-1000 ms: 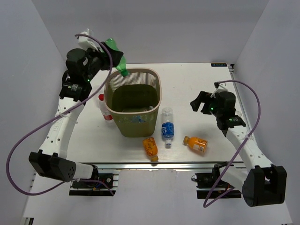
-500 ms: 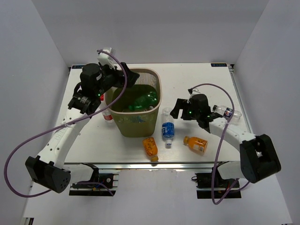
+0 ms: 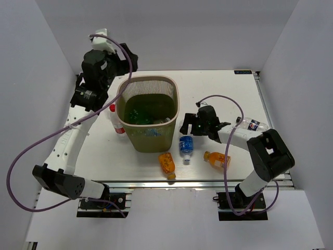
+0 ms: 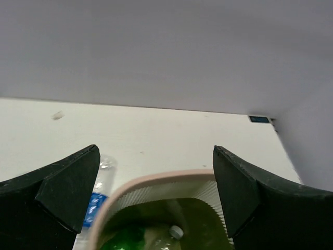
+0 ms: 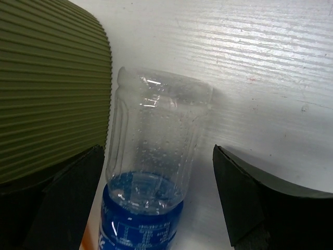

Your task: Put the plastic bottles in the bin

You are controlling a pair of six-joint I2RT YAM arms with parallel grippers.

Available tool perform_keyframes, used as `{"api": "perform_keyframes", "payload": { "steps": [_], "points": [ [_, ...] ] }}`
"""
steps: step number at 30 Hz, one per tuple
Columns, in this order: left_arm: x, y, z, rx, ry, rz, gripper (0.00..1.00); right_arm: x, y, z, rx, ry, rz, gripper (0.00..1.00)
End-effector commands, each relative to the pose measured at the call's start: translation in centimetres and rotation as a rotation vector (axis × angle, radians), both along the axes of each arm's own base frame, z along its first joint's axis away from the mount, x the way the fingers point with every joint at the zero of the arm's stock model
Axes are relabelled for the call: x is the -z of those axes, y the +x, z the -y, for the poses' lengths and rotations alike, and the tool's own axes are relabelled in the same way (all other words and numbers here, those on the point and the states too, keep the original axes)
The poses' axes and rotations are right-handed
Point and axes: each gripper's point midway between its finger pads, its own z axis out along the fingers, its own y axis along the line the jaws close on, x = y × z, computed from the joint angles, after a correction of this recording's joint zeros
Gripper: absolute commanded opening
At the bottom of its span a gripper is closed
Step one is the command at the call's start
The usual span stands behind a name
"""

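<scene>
Right wrist view: right gripper (image 5: pixel 156 151) spread wide and empty, straddling a blue-labelled bottle (image 5: pixel 151 156) that lies just beside the bin (image 5: pixel 52 78).
The left gripper (image 4: pixel 156 153), equally wide and empty, hangs over the bin's rim. Likely hazard: the finger nearest the bin wall may snag it on descent, or the smooth, round bottle may roll clear as the jaws close.

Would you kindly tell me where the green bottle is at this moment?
In the top view, the green bottle lies inside the bin, toward its left side. The red-capped bottle stands on the table just outside that wall.
</scene>
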Motion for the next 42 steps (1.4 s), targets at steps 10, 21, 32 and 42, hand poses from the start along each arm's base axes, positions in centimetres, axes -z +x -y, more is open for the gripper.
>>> {"api": "perform_keyframes", "payload": {
  "steps": [10, 21, 32, 42],
  "points": [
    [14.3, 0.5, -20.2, -0.661, -0.207, -0.322, 0.98, -1.1, 2.4, -1.0, 0.04, 0.022, 0.076, 0.62],
    [24.7, -3.8, -21.9, -0.754, -0.289, -0.494, 0.98, -14.4, 6.1, 4.0, 0.206, -0.114, 0.452, 0.23],
    [26.9, -5.2, -22.1, -0.791, -0.295, -0.53, 0.98, -42.3, 4.7, 0.4, 0.01, 0.113, 1.107, 0.24],
    [27.1, -5.8, -21.5, -0.757, -0.307, -0.517, 0.98, -45.3, -0.1, -12.1, -0.452, 0.185, 1.304, 0.32]
  ]
}}
